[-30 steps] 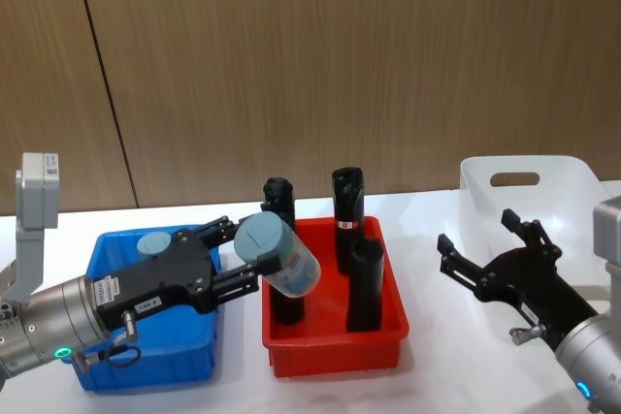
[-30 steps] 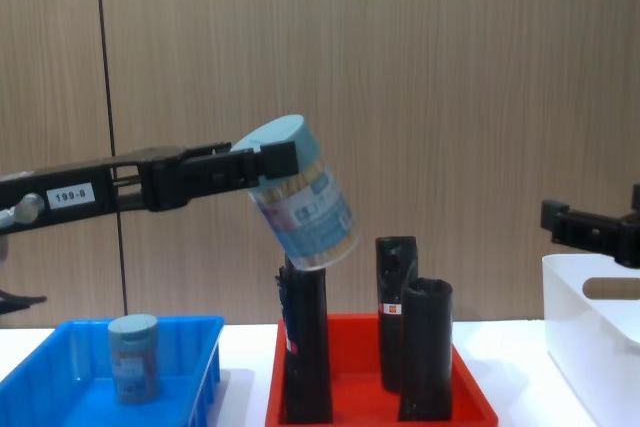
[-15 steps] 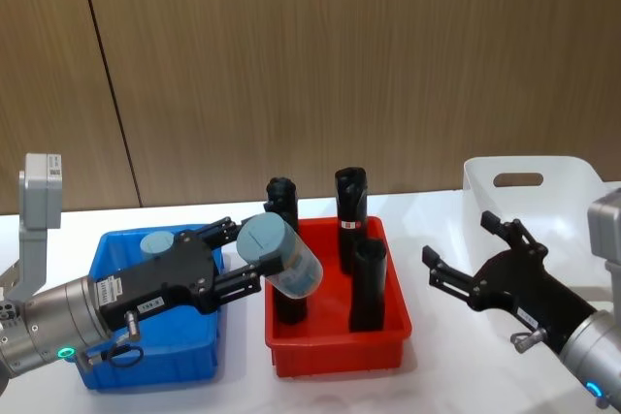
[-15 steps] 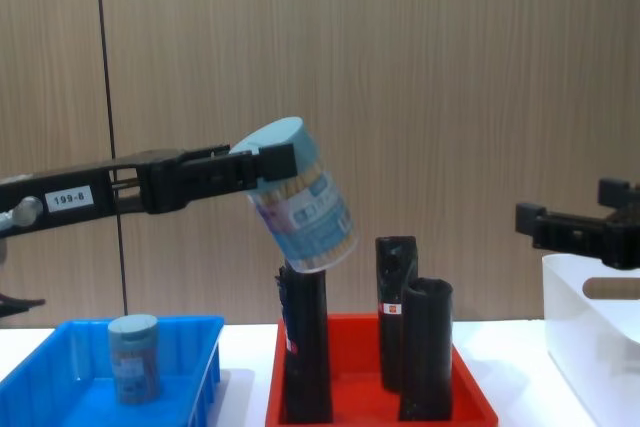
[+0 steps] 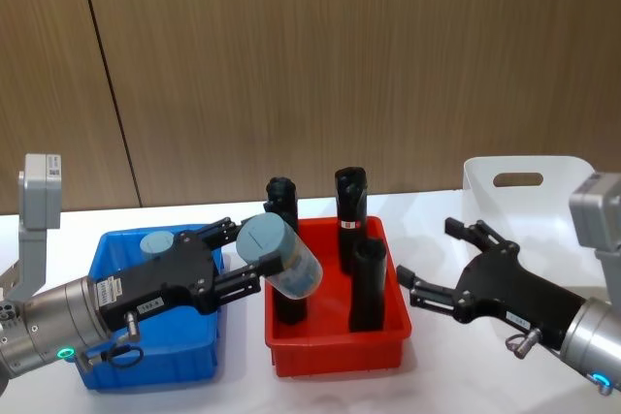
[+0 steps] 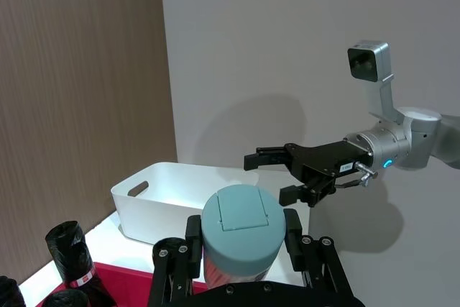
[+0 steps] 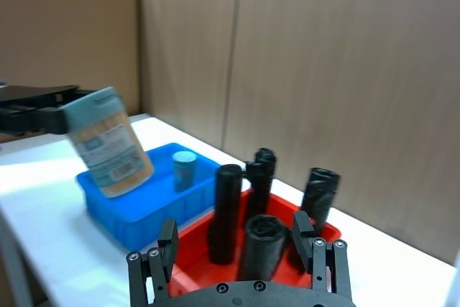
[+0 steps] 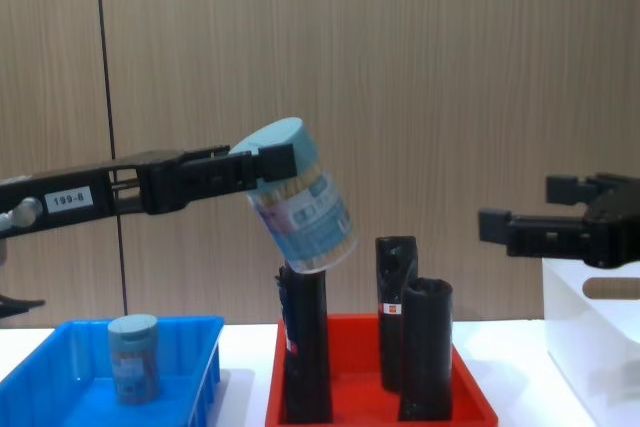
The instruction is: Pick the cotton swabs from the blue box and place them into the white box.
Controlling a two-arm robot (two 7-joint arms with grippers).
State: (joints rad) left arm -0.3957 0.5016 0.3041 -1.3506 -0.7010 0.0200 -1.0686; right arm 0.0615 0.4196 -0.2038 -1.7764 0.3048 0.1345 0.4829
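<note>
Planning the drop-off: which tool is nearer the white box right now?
Right. The right tool, open, hovers just beside the white box on its red tray side. The left tool, gripping a cotton swabs tub, is across that tray by the blue box.

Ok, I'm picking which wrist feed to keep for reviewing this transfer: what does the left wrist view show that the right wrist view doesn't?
Left wrist view: the white box, the open right gripper, and the lid of the held cotton swab tub face-on. Right wrist view: the blue box with a second tub standing in it, plus the held tub's label side. Both: that tub clamped in the left gripper, the black cylinders and the red tray.
</note>
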